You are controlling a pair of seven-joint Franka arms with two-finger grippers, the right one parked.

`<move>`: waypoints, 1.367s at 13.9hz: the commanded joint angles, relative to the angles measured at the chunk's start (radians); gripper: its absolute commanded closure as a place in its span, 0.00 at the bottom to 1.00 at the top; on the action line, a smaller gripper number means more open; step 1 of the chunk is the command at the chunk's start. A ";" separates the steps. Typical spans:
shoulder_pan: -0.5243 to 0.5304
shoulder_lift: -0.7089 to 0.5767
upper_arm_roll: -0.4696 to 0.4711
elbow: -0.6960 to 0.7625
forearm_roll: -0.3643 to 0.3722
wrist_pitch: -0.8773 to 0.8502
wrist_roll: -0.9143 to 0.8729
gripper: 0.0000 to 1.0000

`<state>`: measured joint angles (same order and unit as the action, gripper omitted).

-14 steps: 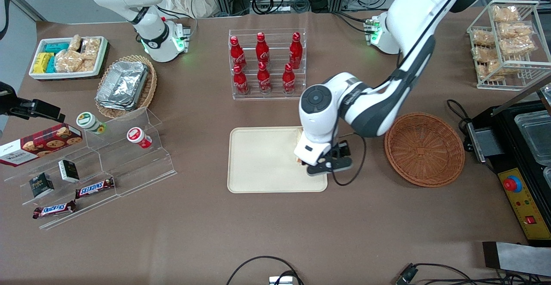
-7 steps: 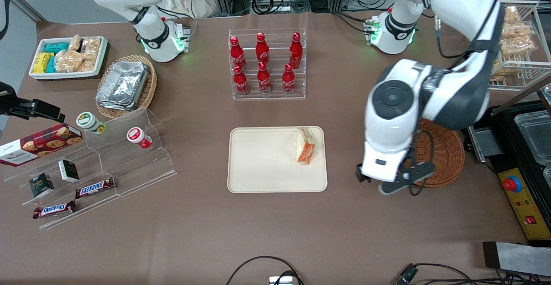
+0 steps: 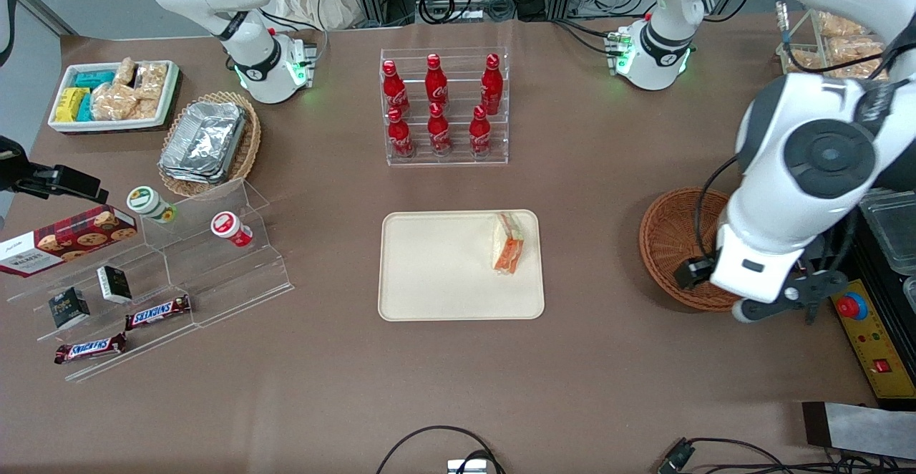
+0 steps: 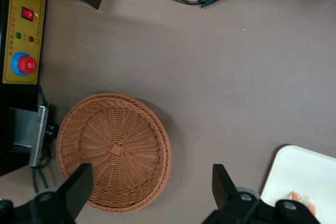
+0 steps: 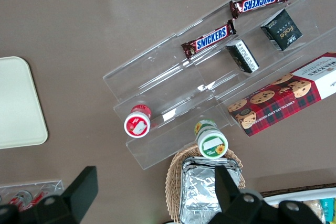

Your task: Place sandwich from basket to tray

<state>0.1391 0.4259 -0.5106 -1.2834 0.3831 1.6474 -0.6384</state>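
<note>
sandwich [image 3: 508,245] on tray [image 3: 444,273], basket [image 3: 676,245] empty

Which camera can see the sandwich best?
The front view: the whole sandwich lies on the tray, filling showing. The left wrist view catches only a sliver beside the open pincer above the basket. The right wrist view misses it.

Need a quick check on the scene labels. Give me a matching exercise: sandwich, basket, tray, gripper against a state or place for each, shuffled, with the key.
Things:
1. sandwich
2. basket
3. tray
4. gripper

States:
A. woven, reddish-brown, with nothing in it
B. open, holding nothing, above the basket
C. cream, flat, bearing one item near the edge nearest the basket
D. wrapped wedge with orange filling showing, lying on the tray

Pairs: 1-D, 2-A, 3-C, 4-B
</note>
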 commanded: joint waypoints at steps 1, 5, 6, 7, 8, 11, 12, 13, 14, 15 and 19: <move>0.001 -0.100 0.094 -0.040 -0.094 -0.023 0.142 0.00; -0.082 -0.249 0.342 -0.126 -0.259 -0.027 0.389 0.00; -0.084 -0.289 0.368 -0.158 -0.270 -0.026 0.419 0.00; -0.084 -0.320 0.388 -0.180 -0.283 -0.026 0.442 0.00; -0.084 -0.347 0.406 -0.192 -0.324 -0.026 0.462 0.00; -0.091 -0.412 0.432 -0.221 -0.385 -0.058 0.513 0.00; -0.095 -0.429 0.432 -0.229 -0.385 -0.072 0.514 0.00; -0.107 -0.446 0.434 -0.240 -0.386 -0.080 0.514 0.00; -0.116 -0.459 0.435 -0.250 -0.386 -0.090 0.514 0.00; -0.118 -0.472 0.434 -0.261 -0.388 -0.101 0.514 0.00; -0.128 -0.506 0.434 -0.313 -0.388 -0.098 0.517 0.00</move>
<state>0.0213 -0.0398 -0.0922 -1.5491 0.0096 1.5480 -0.1393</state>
